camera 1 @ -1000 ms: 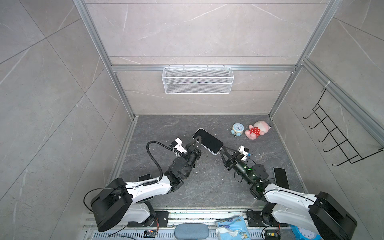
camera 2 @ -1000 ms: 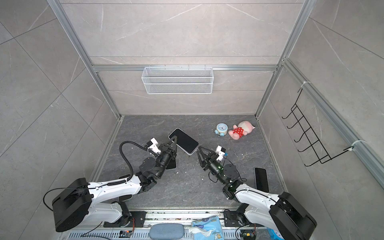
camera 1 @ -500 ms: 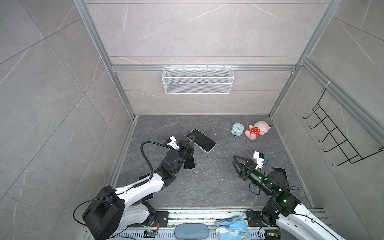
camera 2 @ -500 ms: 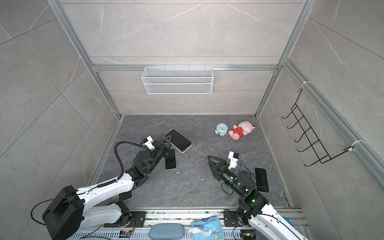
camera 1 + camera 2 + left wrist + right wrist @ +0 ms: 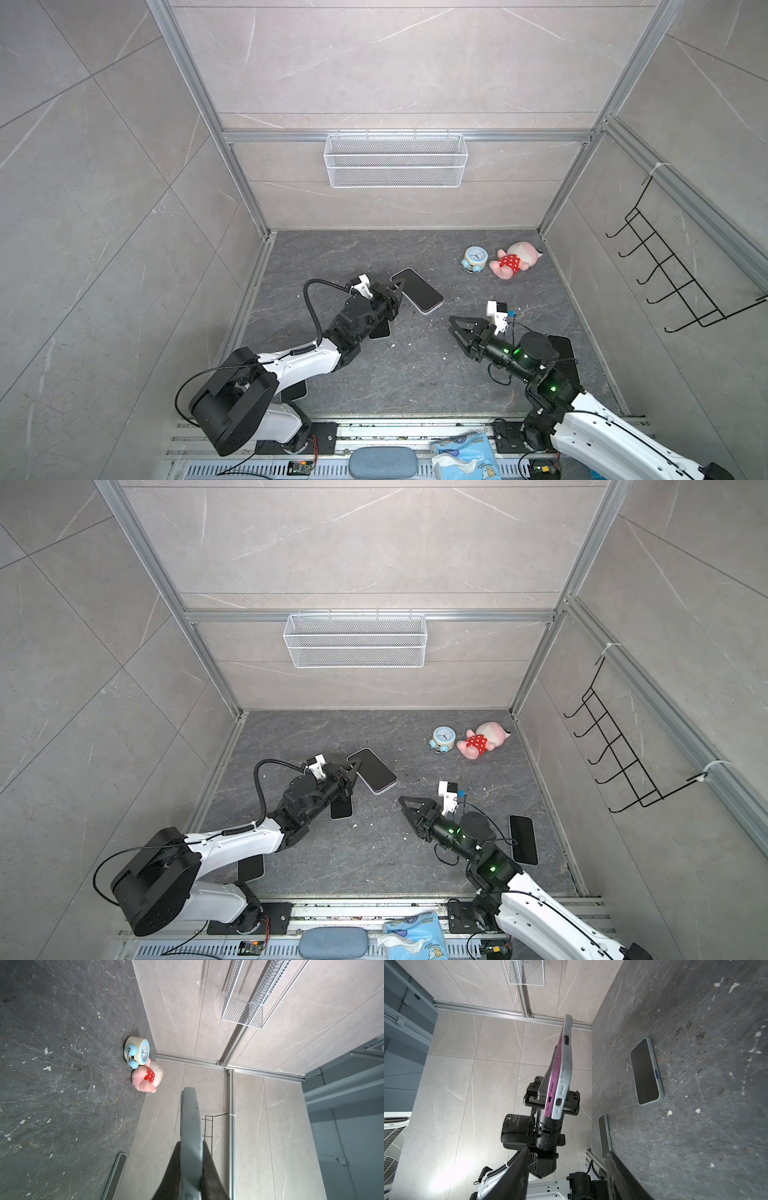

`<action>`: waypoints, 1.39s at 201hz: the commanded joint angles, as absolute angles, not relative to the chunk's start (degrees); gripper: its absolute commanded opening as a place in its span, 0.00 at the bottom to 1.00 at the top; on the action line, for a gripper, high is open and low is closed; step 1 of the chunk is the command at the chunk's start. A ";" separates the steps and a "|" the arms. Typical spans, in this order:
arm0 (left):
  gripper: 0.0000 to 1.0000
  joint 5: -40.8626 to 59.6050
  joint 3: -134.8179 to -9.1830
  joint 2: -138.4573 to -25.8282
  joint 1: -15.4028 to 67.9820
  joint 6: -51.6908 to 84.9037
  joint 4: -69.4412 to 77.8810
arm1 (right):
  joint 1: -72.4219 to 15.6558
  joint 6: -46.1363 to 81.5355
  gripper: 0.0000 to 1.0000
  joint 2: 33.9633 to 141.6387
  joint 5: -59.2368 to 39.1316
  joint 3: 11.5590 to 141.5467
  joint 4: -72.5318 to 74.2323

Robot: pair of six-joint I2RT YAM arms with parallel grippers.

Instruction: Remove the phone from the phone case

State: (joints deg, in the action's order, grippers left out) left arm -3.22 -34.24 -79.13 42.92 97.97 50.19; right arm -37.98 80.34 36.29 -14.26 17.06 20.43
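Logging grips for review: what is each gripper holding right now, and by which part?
Left gripper clamps the cased phone by one end; right gripper is open and empty.

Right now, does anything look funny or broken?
Yes. The purple phone gapes away from its grey case at one end, held up by the left gripper. White crumbs dot the floor.

Top views: high, looking down.
Left wrist: low, toward clock (image 5: 137, 1050).
Right wrist: low, toward left gripper (image 5: 552, 1098).
Shared: floor (image 5: 395, 374).
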 commanded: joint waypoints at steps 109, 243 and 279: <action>0.00 -3.77 -36.91 -84.26 46.05 99.07 65.55 | -38.58 83.01 0.58 44.97 -14.02 13.18 36.18; 0.00 -5.16 -36.78 -88.59 48.73 99.38 71.28 | -38.58 84.84 0.57 48.16 -10.72 10.24 40.31; 0.00 -5.14 -36.91 -88.37 49.26 99.03 71.46 | -38.50 85.52 0.56 50.51 -9.98 9.62 43.28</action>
